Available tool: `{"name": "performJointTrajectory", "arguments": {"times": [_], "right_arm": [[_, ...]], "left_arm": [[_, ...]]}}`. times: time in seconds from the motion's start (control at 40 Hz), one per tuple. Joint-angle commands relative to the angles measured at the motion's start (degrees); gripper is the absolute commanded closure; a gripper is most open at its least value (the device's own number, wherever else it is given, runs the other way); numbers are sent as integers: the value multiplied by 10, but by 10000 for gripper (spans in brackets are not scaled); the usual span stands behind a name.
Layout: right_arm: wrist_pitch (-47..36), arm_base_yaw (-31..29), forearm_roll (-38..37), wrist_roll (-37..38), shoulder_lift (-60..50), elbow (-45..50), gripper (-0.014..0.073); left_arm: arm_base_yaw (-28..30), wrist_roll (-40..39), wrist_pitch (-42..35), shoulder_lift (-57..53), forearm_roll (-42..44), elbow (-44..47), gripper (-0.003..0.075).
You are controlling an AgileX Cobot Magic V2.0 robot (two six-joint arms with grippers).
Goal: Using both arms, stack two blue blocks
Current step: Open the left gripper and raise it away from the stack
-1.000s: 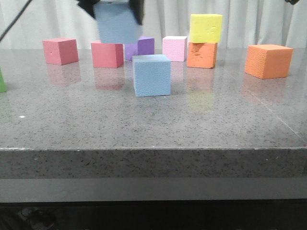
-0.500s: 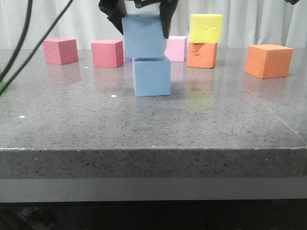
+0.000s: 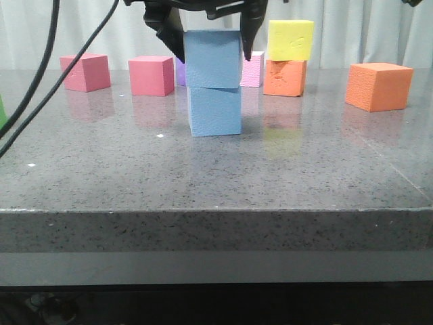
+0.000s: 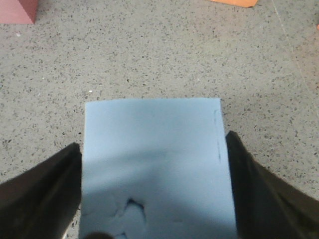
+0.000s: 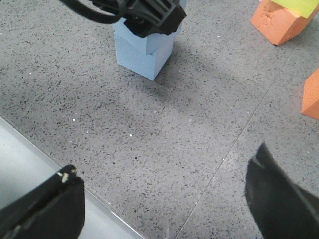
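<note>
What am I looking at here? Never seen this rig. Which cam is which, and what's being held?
It is a two-armed table robot; each arm ends in a black claw. The front view looks across a grey speckled table. The other two pictures come from cameras on the wrists.

The left claw is letting go of the upper blue block, resting on the lower blue block. The left wrist view looks straight down on that block.

The right claw is open and holds nothing; its camera sees the stack from a distance.

Behind stand other foam cubes: pink ones, an orange one, and a yellow cube on another orange one.
</note>
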Motion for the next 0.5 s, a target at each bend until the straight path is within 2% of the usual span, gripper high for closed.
{"name": "performJointTrajectory", "arguments": {"times": [0.0,0.17,0.33,0.47], "right_arm": [[-42,-1,2,-3,-8,-13,-61],[-42,-1,2,-3,-8,-13,-61],[-42,-1,2,-3,-8,-13,-61],[-42,-1,2,-3,-8,-13,-61]], "left_arm": [[-4,-7,-12,-37,16,-26,168],[-5,13,26,-61,9,-55,169],[-6,131,31,-103,-62,-58,169],[0,215,40,-152,-87,-50,169]]}}
